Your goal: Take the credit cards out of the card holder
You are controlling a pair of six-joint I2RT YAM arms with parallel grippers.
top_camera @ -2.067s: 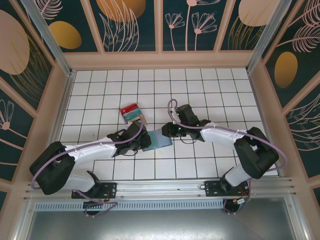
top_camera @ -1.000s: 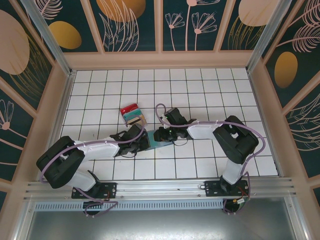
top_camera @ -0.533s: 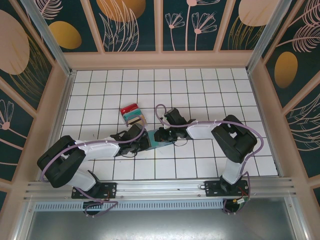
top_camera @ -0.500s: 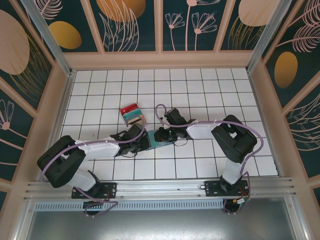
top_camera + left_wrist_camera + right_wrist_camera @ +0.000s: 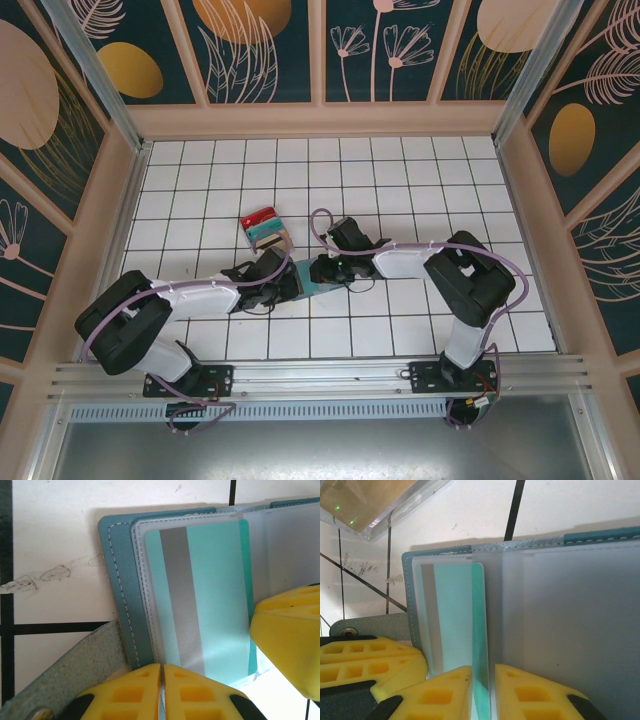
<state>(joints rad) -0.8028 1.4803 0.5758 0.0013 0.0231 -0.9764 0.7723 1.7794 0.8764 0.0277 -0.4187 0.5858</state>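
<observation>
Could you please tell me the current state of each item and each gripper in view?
card holder: open, lying flat on the table.
teal card: mostly inside its clear sleeve, one edge between the right gripper's fingers.
loose cards: out of the card holder, stacked on the table.
left gripper: shut, at the card holder's edge.
right gripper: closing on the teal card.

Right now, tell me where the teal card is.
Left wrist view, centre: the teal card sits in the open blue card holder's clear sleeve, its edge between the right gripper's fingers.
</observation>
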